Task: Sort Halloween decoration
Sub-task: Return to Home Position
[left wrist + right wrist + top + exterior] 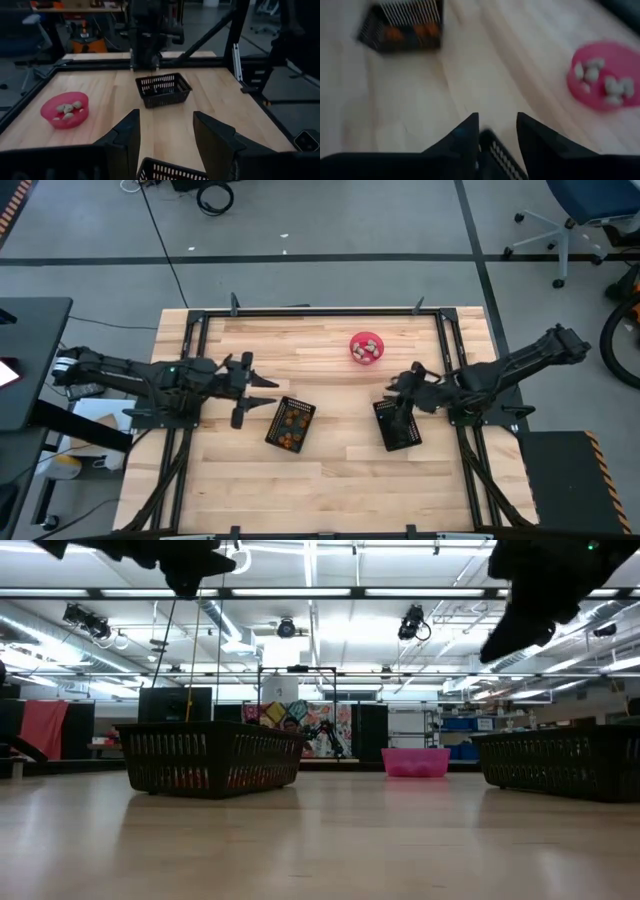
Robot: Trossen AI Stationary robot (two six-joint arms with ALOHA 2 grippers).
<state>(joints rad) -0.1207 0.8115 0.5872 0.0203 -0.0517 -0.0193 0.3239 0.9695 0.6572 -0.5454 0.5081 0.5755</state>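
Orange roundish pieces (pixel 291 430) lie in the left black mesh basket (pixel 290 424). Pale grey-white pieces (pixel 368 351) sit in the pink bowl (pixel 366 347). I cannot make out what is in the right mesh basket (pixel 397 424); no black pieces show. My left gripper (pixel 262 392) is open above the table, just left of the left basket, whose rim (pixel 170 172) shows below its fingers. My right gripper (pixel 398 387) is open above the far end of the right basket, whose rim (pixel 501 157) lies under its fingers. Neither gripper holds anything.
Both baskets stand on the wooden table (pixel 340 470), with the bowl behind them near the far edge. A black frame (pixel 320 312) borders the table. Bare wood lies between the baskets (pixel 345 415) and along the near side. In the low view both arms hang high above the baskets (pixel 215 758).
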